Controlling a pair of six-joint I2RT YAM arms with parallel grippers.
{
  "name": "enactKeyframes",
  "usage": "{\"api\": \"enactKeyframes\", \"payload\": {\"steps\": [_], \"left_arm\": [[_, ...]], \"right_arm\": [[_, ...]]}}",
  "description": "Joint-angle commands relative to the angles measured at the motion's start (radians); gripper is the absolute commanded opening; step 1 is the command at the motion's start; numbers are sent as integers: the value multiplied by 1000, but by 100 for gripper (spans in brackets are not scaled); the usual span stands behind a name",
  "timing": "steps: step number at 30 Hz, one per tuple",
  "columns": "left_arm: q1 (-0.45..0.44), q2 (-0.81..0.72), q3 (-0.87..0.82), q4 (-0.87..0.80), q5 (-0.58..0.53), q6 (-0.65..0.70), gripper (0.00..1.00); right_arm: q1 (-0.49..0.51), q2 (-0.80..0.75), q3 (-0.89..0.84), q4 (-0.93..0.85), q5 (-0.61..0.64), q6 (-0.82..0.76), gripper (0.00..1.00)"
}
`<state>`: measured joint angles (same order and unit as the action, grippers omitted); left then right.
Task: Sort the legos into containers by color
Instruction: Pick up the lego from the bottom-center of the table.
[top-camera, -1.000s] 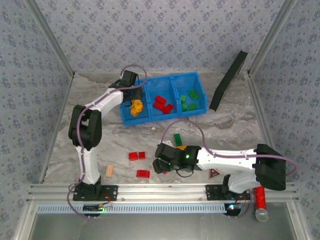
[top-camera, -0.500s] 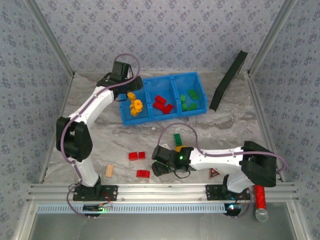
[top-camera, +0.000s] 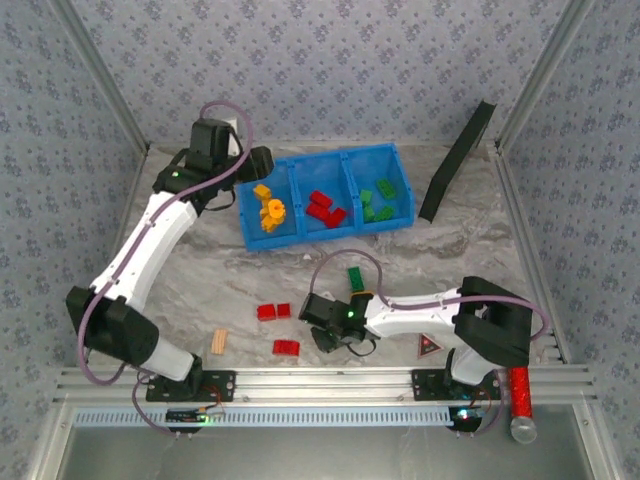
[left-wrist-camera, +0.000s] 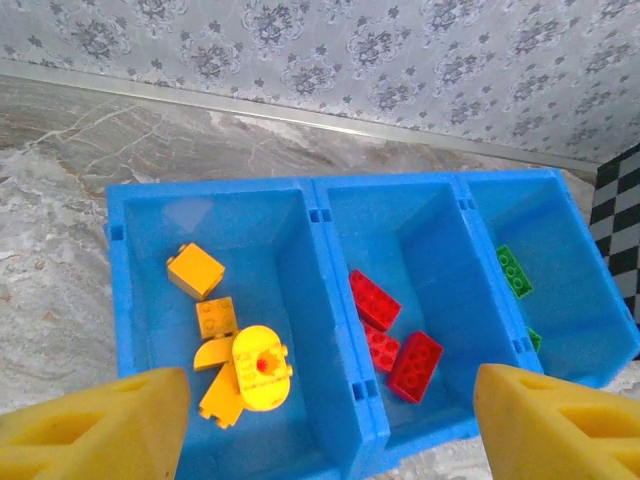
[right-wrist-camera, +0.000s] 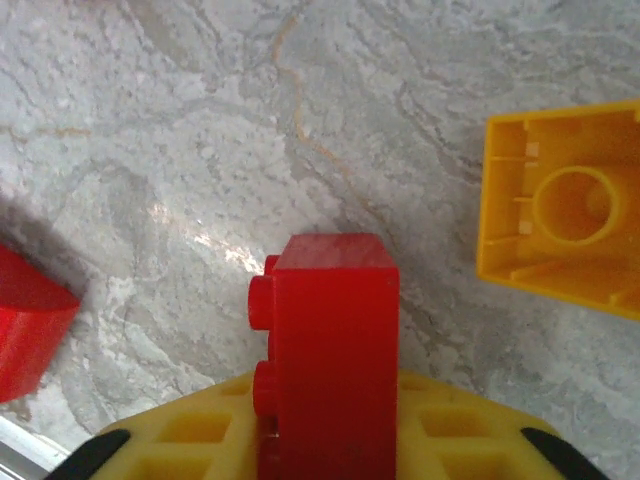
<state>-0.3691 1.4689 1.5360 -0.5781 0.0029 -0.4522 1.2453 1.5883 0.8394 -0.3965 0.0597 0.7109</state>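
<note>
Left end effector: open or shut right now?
Open. The left end effector shows its yellow fingers far apart, nothing between them, facing the blue bin.

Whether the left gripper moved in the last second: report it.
Yes. Top view: the left gripper drew back leftward, from above the left compartment of the blue bin to outside its left edge.

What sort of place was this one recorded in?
Probably a staged robot test cell: patterned walls boxing in a marble-look tabletop, an aluminium rail along the near edge, and a blue three-compartment bin of legos.
</note>
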Motion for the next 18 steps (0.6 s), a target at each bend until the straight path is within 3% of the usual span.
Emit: {"api": "enactKeyframes", "payload": {"steps": [1, 6, 10, 18], "left_arm": [[-14, -90, -35, -69, 8, 23, 76], [-25, -226, -92, -169, -15, 36, 76], [-28, -354, -193, -176, -8, 57, 78], [-88, -510, -377, -161, -2, 146, 84]], "right_arm": [[-17, -11, 22, -30, -30, -42, 26], [-115, -139, 95, -147, -79, -176, 25], [-257, -201, 244, -300, -92, -306, 24], [-515, -102, 540, -336, -80, -571, 25]]}}
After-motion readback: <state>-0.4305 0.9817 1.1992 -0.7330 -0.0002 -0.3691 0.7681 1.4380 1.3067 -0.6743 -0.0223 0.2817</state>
